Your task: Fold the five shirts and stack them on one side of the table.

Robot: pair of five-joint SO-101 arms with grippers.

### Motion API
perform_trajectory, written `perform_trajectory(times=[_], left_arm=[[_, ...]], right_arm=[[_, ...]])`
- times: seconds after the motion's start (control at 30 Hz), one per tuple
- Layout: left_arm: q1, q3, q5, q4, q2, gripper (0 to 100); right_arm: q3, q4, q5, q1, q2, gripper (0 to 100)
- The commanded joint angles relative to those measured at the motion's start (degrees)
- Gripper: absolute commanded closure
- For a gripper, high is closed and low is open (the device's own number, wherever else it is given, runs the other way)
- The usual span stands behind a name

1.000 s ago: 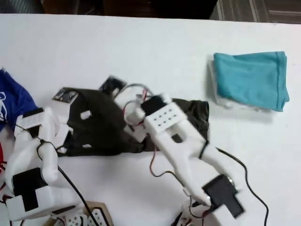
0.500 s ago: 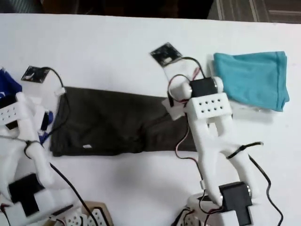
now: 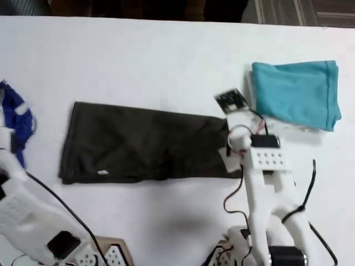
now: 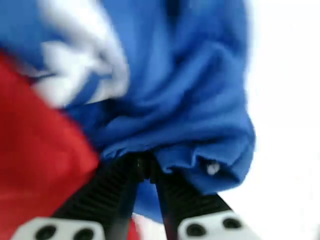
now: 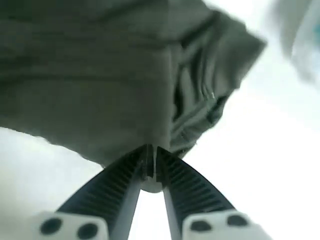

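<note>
While the dark shirt (image 3: 138,144) lies spread flat on the table (image 3: 166,55), the right gripper (image 5: 150,162) is clenched on its right edge, arm stretched forward. The left gripper (image 4: 145,167) grasps the blue shirt (image 4: 190,100) at the table's left; a folded teal shirt (image 3: 297,94) rests far right.

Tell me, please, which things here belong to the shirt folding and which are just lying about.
Job: dark shirt, spread flat; folded teal shirt; blue shirt; red shirt; left gripper, shut on the blue shirt; right gripper, shut on the dark shirt.
Lying about: tan board at the near edge of the table.
</note>
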Motion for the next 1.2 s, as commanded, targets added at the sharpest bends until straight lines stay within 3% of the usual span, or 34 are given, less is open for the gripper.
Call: perform_trajectory(times=[0.0, 0.17, 0.47, 0.73, 0.93, 1.07, 1.17], left_arm=[[-2.5, -8.0, -0.3, 4.0, 0.7, 97], [1.3, -12.4, 0.2, 13.7, 0.8, 97], [2.4, -15.4, 0.3, 16.4, 0.7, 97], [4.0, -29.2, 4.1, 30.8, 0.7, 97], [10.9, -37.7, 7.6, 43.1, 0.8, 97], [16.3, -38.1, 10.4, 45.3, 1.2, 97], [19.4, -35.9, 11.6, 45.0, 2.7, 90]], right_arm=[[5.2, -5.4, 0.7, 2.9, -3.5, 97.8], [10.5, -11.6, 0.4, 3.3, -3.5, 97.8], [19.8, -25.4, 0.3, 8.7, -3.9, 97.8], [19.9, -25.6, 0.3, 7.4, -3.5, 97.8], [19.9, -25.6, 0.3, 7.5, -3.5, 97.8], [19.9, -25.6, 0.2, 7.6, -3.5, 97.8], [19.9, -25.6, 0.2, 7.6, -3.5, 97.8]])
